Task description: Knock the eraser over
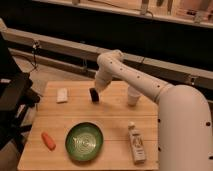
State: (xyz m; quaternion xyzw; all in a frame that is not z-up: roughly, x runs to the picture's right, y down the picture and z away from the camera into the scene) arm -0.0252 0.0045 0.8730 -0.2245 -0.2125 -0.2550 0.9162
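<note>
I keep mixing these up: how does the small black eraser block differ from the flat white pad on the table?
The small black rectangular eraser is dark and stands upright; the flat white rectangular pad is pale and lies flat. The claw is right at the eraser's top; the pad sits alone, away from it. Both rest on the wooden table.

White rounded arm; hand over table.

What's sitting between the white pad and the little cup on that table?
The black eraser, as the camera view shows; the gripper is right at its top. The rest is bare table.
</note>
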